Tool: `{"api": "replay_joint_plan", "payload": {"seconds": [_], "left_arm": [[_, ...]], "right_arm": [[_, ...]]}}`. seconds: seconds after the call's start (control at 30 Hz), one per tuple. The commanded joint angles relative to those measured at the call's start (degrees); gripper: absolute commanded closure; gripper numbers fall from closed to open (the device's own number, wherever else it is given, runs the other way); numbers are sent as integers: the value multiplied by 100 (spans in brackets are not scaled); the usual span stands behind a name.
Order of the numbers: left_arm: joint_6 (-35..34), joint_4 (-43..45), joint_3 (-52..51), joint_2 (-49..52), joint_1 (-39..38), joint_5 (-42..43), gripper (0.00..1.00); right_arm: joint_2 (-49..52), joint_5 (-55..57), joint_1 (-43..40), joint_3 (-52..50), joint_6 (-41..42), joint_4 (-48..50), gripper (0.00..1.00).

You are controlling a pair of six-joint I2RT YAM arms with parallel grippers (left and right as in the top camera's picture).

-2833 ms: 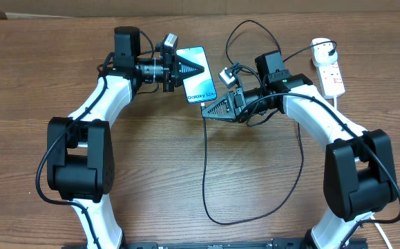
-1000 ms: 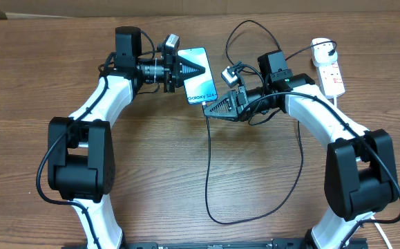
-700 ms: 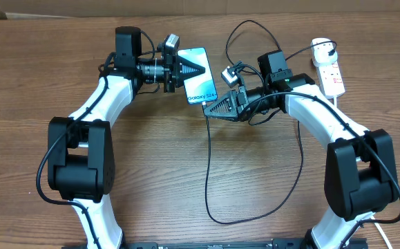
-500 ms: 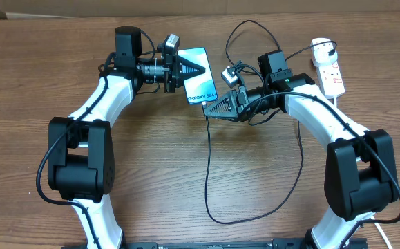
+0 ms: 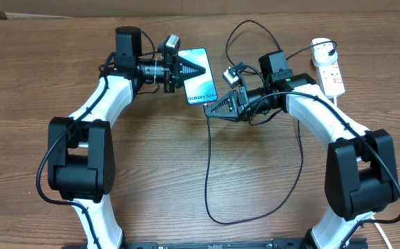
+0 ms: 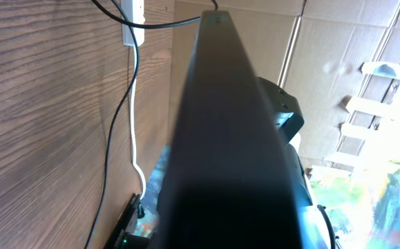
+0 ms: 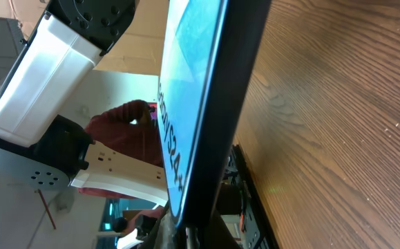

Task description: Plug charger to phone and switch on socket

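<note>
The phone (image 5: 201, 83) has its light-blue screen with "Galaxy S24" text facing up, held off the table. My left gripper (image 5: 188, 69) is shut on its middle, from the left; in the left wrist view the phone's dark edge (image 6: 227, 138) fills the middle. My right gripper (image 5: 211, 108) is shut on the tip of the charger, right at the phone's near end. In the right wrist view the phone (image 7: 217, 104) stands edge-on above my right gripper (image 7: 187, 238), with the tip at its lower edge. The black charger cable (image 5: 206, 173) loops across the table toward the socket (image 5: 332, 75).
The socket's thick white cord (image 5: 338, 100) runs behind my right arm. In the left wrist view the socket (image 6: 135, 17) and its cord lie on the wood. The cable loop (image 5: 255, 214) lies near the front edge between the arm bases.
My right gripper has barely moved with the charger tip, still at the phone's near end. The left gripper and the phone have stayed put.
</note>
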Motion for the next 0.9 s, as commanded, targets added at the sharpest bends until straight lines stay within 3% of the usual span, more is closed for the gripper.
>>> {"api": "replay_joint_plan", "payload": {"seconds": [0.0,0.87], "left_arm": [[-33,17,90,-44,-37,254,96],[-17,17,90,-44,-37,-9,96]], "right_arm": [[-155,-168,-48,103,-2,42,96],[-155,-323,92,103,-2,-4,96]]}}
